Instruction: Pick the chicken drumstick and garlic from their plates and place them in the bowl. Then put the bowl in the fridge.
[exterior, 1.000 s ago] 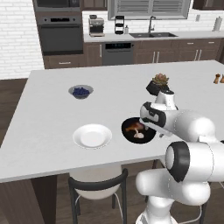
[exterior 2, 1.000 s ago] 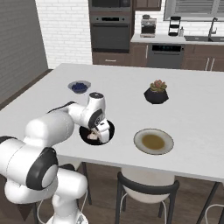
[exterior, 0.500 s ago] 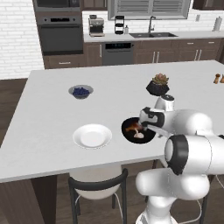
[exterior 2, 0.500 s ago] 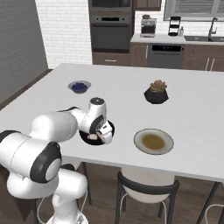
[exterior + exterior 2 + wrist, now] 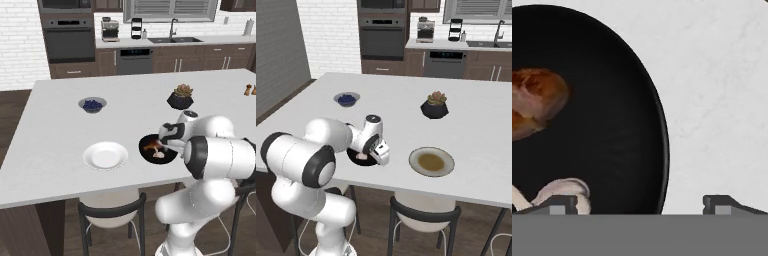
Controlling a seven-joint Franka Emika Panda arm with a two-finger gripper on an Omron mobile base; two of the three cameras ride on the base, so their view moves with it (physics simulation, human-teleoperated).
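While the gripper (image 5: 640,204) hangs low over the bowl (image 5: 148,152) with jaws spread wide and nothing between them, the drumstick (image 5: 534,100) and garlic (image 5: 564,190) lie inside the bowl, at the counter's (image 5: 60,125) near edge between the white plate (image 5: 105,155) and the tan plate (image 5: 431,161)

On the pale grey island counter (image 5: 65,135), a round glossy black bowl (image 5: 148,151) holds a reddish-brown chicken drumstick (image 5: 150,146) and a small cream-white garlic bulb (image 5: 158,155), with the white arm's gripper (image 5: 169,140) low over the bowl's right rim. To the bowl's left lies a plain white round plate (image 5: 105,155). Farther back stand a small grey bowl of blueberries (image 5: 92,104) and a faceted black succulent pot (image 5: 180,97).
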